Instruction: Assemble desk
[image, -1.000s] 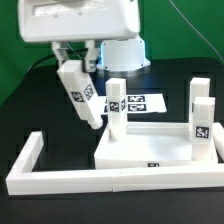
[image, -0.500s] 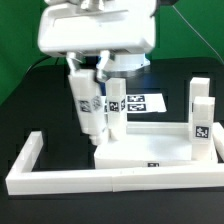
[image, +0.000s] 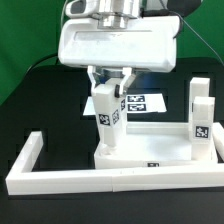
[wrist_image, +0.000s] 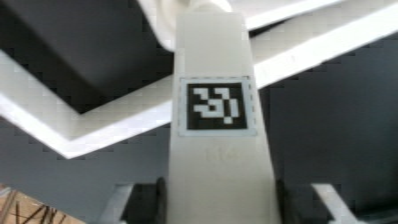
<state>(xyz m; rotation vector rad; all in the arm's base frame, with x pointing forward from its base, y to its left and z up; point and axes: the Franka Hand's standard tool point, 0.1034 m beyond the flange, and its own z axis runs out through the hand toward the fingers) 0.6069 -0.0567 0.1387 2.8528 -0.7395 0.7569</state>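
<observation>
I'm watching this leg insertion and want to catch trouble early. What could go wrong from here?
1. The held leg sits tilted in the gripper, so it may jam against the desk top instead of seating.
2. It hangs close to the standing leg and could knock it.

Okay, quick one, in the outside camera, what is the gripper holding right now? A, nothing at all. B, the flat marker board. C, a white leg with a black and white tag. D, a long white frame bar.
C: the gripper is closed on a white tagged leg, held tilted over the desk top near its corner on the exterior view's left.
</observation>
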